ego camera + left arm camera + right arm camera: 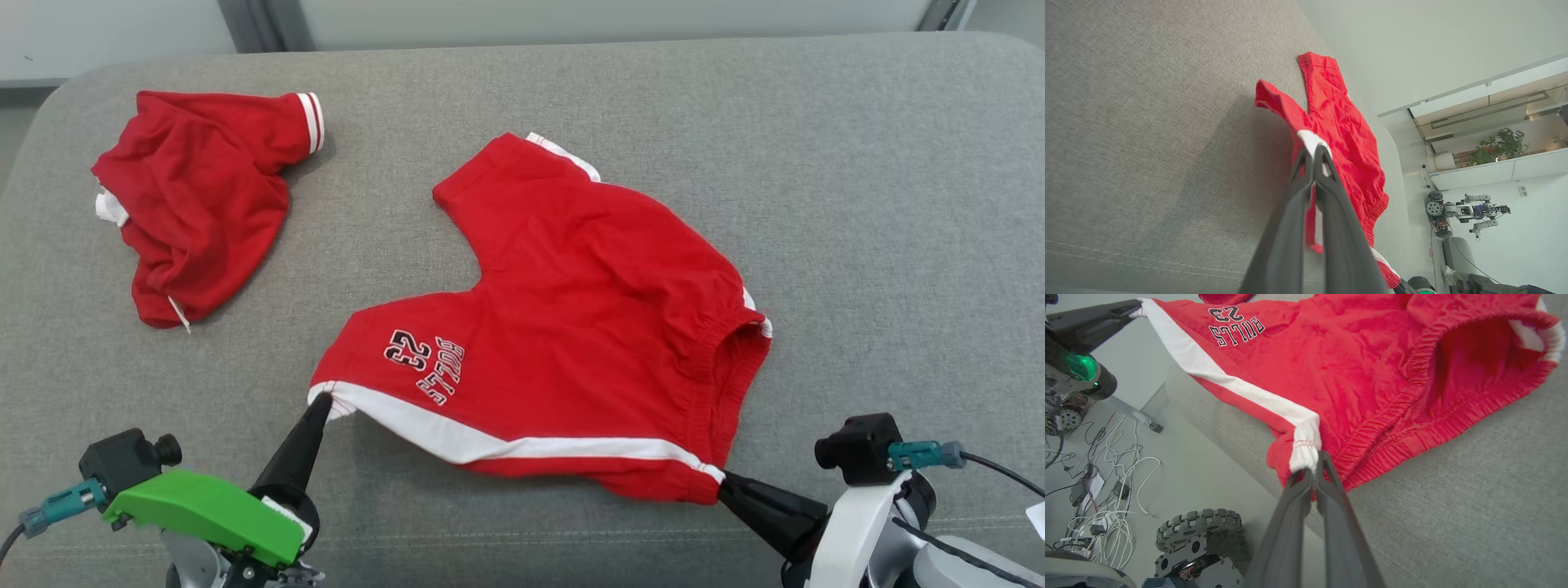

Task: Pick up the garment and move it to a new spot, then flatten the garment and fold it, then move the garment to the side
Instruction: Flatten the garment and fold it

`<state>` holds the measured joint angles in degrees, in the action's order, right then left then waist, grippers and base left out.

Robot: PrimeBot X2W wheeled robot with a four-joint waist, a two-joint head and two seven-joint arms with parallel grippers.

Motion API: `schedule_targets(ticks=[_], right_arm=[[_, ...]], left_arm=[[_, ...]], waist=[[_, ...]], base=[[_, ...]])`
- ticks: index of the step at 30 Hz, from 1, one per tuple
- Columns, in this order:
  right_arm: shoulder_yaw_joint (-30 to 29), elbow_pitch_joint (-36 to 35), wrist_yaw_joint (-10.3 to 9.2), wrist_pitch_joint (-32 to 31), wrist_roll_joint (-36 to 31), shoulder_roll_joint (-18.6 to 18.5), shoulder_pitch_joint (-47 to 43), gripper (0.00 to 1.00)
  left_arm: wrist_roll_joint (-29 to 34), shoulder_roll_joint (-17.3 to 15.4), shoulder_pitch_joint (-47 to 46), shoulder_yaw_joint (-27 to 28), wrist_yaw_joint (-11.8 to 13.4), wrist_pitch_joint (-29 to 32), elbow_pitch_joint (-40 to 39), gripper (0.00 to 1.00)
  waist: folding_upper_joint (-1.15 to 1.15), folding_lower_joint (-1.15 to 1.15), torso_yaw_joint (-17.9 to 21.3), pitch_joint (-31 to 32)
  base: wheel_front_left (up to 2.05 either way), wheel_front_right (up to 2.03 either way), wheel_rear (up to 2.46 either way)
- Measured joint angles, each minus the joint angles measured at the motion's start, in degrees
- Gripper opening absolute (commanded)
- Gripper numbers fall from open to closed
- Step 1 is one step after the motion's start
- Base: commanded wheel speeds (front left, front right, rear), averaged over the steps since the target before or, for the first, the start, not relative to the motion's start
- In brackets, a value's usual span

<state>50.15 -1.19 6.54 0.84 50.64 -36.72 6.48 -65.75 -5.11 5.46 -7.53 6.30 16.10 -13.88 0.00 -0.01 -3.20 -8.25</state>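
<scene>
Head view: the red shorts (571,310) lie mid-cushion on the grey cushion (857,204), with their near side stretched along its front edge between both sets of fingers. The left fingers (298,449) are pressed together on a leg's white hem corner. The right fingers (767,510) pinch the white stripe's end at the waistband. The shorts' long axis runs left to right, with the waistband rightward, one leg pointing left and the other toward the far edge.

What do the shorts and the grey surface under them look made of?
Shorts: soft matte knit, probably cotton jersey; it creases limply and the waistband gathers like elastic. Surface: grey woven upholstery, matte; coarse weave and a stitched seam show.
</scene>
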Motion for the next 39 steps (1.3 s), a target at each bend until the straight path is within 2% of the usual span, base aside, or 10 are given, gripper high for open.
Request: schedule_targets(ticks=[7,17,24,28,39], right_arm=[[0.88,-3.91,0.00,-1.51,2.46,-0.42,-1.54,0.00],[2.07,-8.61,0.00,-3.23,4.36,1.15,-2.25,0.00],[1.97,-10.40,0.00,-4.26,5.66,2.00,-1.99,0.00],[1.22,-10.82,-0.01,-4.15,5.90,2.78,-1.68,0.00],[-1.10,-10.05,-0.01,-1.27,6.45,8.64,2.17,0.00]], left_arm=[[0.19,-1.44,3.15,2.09,0.71,0.80,-4.41,0.00],[0.78,-3.26,3.83,4.14,0.81,2.89,-8.98,0.00],[3.54,-7.23,3.65,3.85,0.85,8.04,-11.26,0.00],[5.22,-9.44,2.35,6.48,0.85,10.93,-11.47,0.00],[6.10,-10.20,-8.96,12.16,0.85,22.43,-9.74,0.00]], waist=[[0.00,0.00,0.48,-1.39],[0.00,0.00,1.67,-3.20],[0.00,0.00,4.08,-4.90],[0.00,0.00,5.86,-6.26],[0.00,0.00,11.10,-11.39]], base=[[0.00,0.00,0.00],[0.00,0.00,0.00],[0.00,0.00,0.00],[0.00,0.00,0.00],[0.00,0.00,0.00]])
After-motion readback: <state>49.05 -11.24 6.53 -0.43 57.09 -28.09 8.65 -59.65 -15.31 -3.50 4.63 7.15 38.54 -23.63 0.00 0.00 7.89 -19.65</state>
